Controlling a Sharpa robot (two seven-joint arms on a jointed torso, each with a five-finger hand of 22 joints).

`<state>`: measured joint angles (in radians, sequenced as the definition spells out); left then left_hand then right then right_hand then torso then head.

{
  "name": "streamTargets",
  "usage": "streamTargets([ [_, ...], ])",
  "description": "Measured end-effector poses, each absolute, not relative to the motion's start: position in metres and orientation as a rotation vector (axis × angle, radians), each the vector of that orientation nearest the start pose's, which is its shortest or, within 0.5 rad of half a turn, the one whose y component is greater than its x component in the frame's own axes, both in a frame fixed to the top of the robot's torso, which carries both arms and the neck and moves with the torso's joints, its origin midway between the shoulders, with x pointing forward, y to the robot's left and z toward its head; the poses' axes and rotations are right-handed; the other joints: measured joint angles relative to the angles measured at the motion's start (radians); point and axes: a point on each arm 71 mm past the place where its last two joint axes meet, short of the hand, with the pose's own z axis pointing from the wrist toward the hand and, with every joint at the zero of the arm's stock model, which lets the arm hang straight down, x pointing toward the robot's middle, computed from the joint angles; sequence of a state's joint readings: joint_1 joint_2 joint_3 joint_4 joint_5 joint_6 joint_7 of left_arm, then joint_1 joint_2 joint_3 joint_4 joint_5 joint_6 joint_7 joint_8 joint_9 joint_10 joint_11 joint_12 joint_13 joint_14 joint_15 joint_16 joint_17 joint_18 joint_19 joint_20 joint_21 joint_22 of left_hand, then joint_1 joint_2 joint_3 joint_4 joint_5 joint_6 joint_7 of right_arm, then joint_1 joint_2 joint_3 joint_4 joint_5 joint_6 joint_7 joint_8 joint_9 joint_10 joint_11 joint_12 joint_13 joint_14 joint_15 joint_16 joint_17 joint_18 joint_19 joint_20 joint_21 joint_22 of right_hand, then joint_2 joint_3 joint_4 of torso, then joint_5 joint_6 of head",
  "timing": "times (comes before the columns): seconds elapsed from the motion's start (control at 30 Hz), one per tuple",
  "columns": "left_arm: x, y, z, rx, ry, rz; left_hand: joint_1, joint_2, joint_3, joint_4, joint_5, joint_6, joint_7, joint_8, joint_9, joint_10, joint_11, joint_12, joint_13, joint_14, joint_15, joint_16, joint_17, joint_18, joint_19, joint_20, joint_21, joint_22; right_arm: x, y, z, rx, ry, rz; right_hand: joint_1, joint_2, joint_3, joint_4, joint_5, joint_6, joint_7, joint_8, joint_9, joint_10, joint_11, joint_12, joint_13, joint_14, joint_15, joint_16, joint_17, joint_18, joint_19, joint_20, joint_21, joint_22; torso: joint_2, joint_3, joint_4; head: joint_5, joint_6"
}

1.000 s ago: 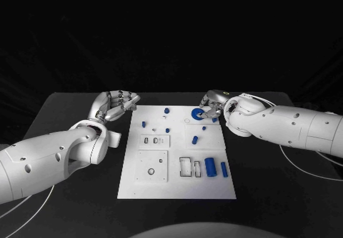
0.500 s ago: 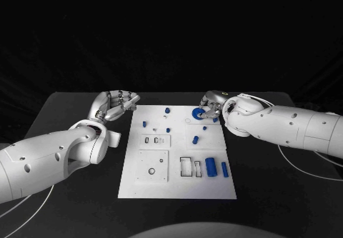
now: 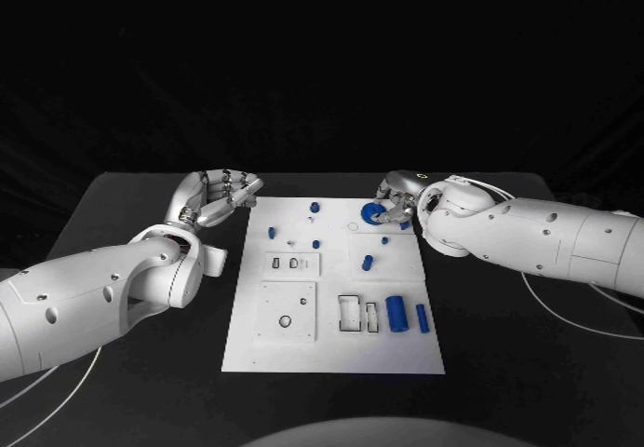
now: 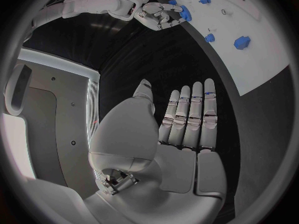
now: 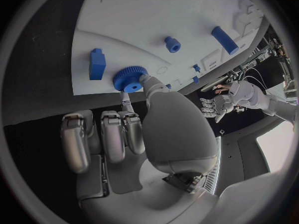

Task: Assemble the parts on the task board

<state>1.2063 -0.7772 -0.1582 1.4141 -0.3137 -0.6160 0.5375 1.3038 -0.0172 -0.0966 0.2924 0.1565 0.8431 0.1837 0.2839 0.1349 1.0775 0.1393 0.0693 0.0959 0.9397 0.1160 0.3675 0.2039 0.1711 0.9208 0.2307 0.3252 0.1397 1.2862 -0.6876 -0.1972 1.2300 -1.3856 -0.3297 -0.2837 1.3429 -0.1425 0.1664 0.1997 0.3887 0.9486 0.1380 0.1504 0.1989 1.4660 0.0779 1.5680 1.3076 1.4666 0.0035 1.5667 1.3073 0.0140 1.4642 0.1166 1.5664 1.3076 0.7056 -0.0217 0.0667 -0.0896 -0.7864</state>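
The white task board [image 3: 269, 346] lies in the middle of the black table. My right hand [image 3: 397, 205] is at the board's far right corner and pinches a blue gear [image 3: 369, 212] between thumb and a finger; the right wrist view shows the gear [image 5: 129, 78] just over the board's edge [image 5: 112, 15], beside a blue block [image 5: 96, 63]. My left hand [image 3: 215, 199] hovers off the far left corner, fingers [image 4: 187, 115] partly curled and close together, holding nothing. A large blue cylinder [image 3: 396, 313] and a blue bar [image 3: 420, 318] lie near right. Small blue pegs [image 3: 315, 207] stand farther back.
Raised white fixtures with slots [image 3: 290, 264] and an oval hole [image 3: 285, 321] sit on the board's left half, and open rectangular pockets [image 3: 348, 314] lie beside the cylinder. Black tabletop [image 3: 134, 200] runs along both sides. A cable [image 3: 564, 312] trails at the right.
The right hand has stayed in place with the gear in its pinch. The left hand and the parts on the board have stayed put.
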Motion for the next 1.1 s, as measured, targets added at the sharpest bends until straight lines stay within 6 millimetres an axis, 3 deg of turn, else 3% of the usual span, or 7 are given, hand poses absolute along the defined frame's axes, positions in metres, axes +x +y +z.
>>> streamTargets([
  [0.4, 0.4956, 0.2177, -0.2036, -0.706, 1.297, -1.220, 0.000, 0.000, 0.000, 0.000, 0.000, 0.000, 0.000, 0.000, 0.000, 0.000, 0.000, 0.000, 0.000, 0.000, 0.000, 0.000, 0.000, 0.000, 0.000, 0.000, 0.000, 0.000, 0.5396, -0.2238, -0.2119, -0.005, 1.758, 0.308, 0.013, 0.011, 0.016, -0.022, -0.012, 0.030, -0.001, 0.001, 0.007, 0.000, 0.000, 0.000, 0.000, 0.000, 0.000, 0.000, 0.001, 0.000, 0.000, 0.000, 0.000, 0.000, 0.000, 0.0002, 0.0005, 0.000, -0.002],
  [0.5, 0.4956, 0.2178, -0.2036, -0.706, 1.297, -1.220, 0.000, 0.000, 0.000, 0.000, 0.000, 0.000, 0.000, 0.000, 0.000, 0.000, 0.000, 0.000, 0.000, 0.000, 0.000, 0.000, 0.000, 0.000, 0.000, 0.000, 0.000, 0.000, 0.5397, -0.2229, -0.2113, -0.006, 1.757, 0.308, 0.022, 0.012, 0.027, -0.038, 0.005, 0.050, -0.003, 0.008, 0.009, 0.000, 0.000, 0.000, 0.000, 0.000, 0.000, 0.000, 0.001, 0.000, 0.000, 0.000, 0.000, 0.000, 0.000, 0.0001, 0.0006, 0.000, -0.002],
  [0.73, 0.4956, 0.2181, -0.2036, -0.706, 1.297, -1.219, 0.000, 0.000, 0.000, 0.000, 0.000, 0.000, 0.000, 0.000, 0.000, 0.000, 0.000, 0.000, 0.000, 0.000, 0.000, 0.000, 0.000, 0.000, 0.000, 0.000, 0.000, 0.000, 0.5390, -0.2210, -0.2104, -0.010, 1.751, 0.313, 0.034, 0.024, 0.050, -0.065, 0.030, 0.074, 0.019, 0.016, 0.009, 0.000, -0.007, 0.000, 0.000, 0.000, 0.000, 0.000, 0.001, 0.000, 0.000, 0.000, 0.000, 0.000, 0.000, 0.0000, 0.0011, 0.001, -0.002],
  [1.1, 0.4964, 0.2190, -0.2038, -0.706, 1.296, -1.216, 0.000, 0.000, 0.000, 0.000, 0.000, 0.000, 0.000, 0.000, 0.000, 0.000, 0.000, 0.000, 0.000, 0.000, 0.000, 0.000, 0.000, 0.000, 0.000, 0.000, 0.000, 0.000, 0.5340, -0.2188, -0.2078, 0.008, 1.713, 0.352, 0.050, 0.024, 0.051, -0.071, 0.035, 0.080, 0.024, 0.016, 0.009, 0.000, -0.007, 0.000, 0.000, 0.000, 0.000, 0.000, 0.001, 0.000, 0.000, 0.000, 0.000, 0.000, -0.001, -0.0006, 0.0001, 0.001, 0.003],
])
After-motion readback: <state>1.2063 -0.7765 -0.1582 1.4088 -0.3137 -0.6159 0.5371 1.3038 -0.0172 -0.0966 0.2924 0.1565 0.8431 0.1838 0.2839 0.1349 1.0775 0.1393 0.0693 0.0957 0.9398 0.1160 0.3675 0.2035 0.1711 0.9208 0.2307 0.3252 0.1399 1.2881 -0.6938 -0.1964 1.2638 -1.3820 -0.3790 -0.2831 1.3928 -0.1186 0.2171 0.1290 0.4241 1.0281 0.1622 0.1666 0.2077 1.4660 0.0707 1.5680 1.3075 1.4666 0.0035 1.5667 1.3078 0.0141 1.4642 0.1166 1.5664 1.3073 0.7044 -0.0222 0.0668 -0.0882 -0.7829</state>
